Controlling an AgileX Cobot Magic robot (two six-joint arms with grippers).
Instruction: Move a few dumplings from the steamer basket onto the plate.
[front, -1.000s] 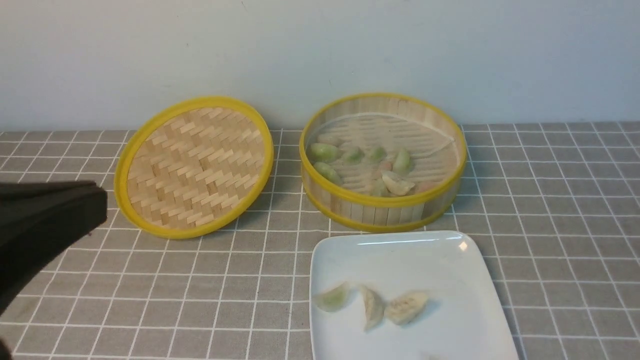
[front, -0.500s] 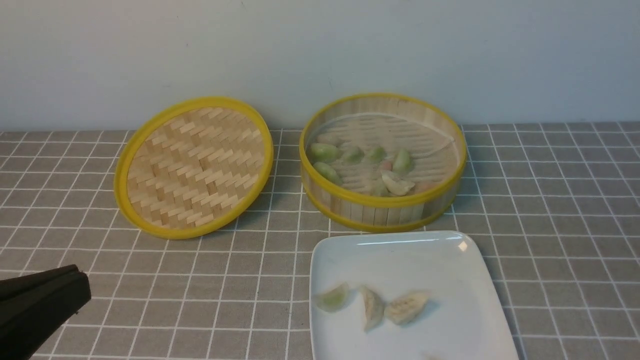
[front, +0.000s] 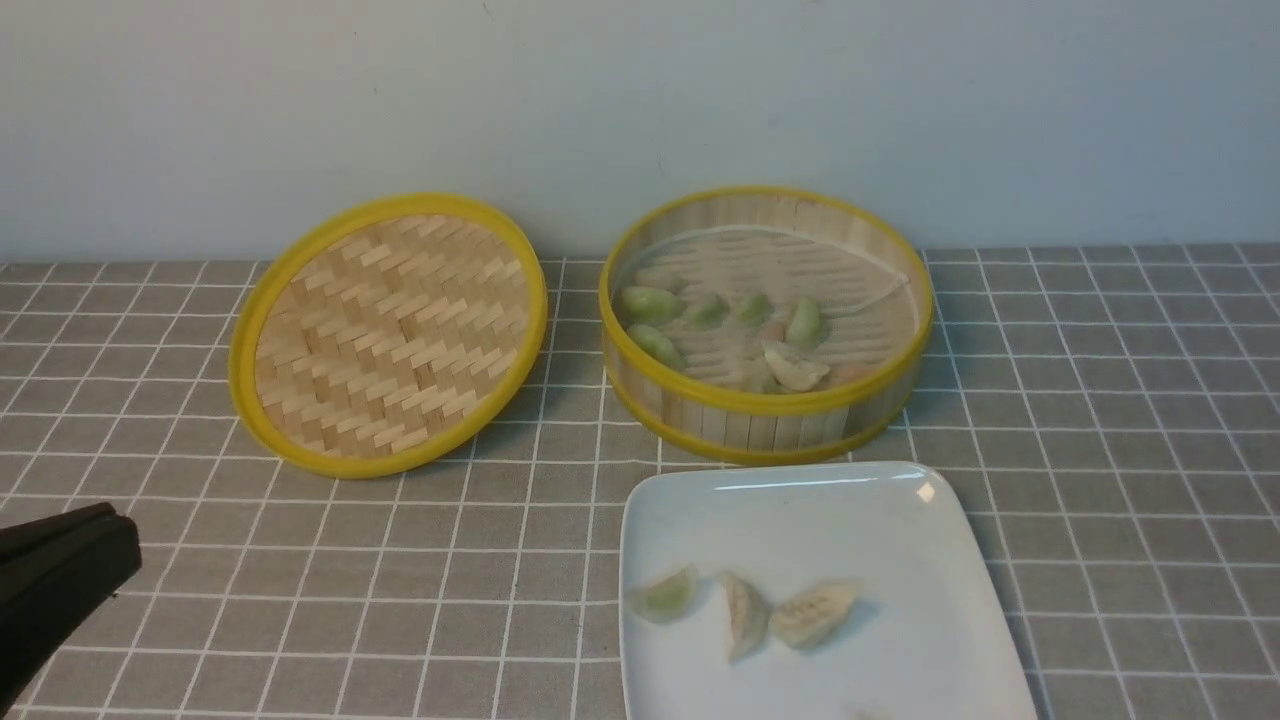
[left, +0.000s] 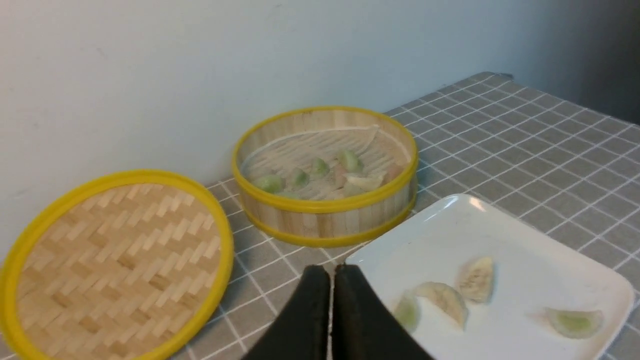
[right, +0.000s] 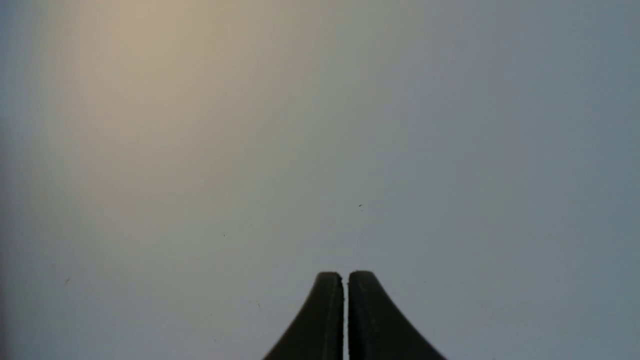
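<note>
Front view: left end effector (front: 125, 550), closed and empty, has retreated further left.

Gray checked table (front: 1100, 420), round lid (front: 388, 333) leaning on wall, steamer basket (front: 765, 420) beside it, white plate (front: 900, 530) in front

The front view looks forward from between the arms, angled down at the tabletop (front: 1100, 420) toward a pale wall. The left wrist view sits just behind the left pincer (left: 331, 272) and faces past its tips; the lid (left: 115, 260), steamer basket (left: 325, 220) and plate (left: 500, 220) lie beyond them, all shared with the front view. The right wrist view sits behind the right pincer (right: 345, 280), facing only a blank pale surface, sharing nothing.
</note>
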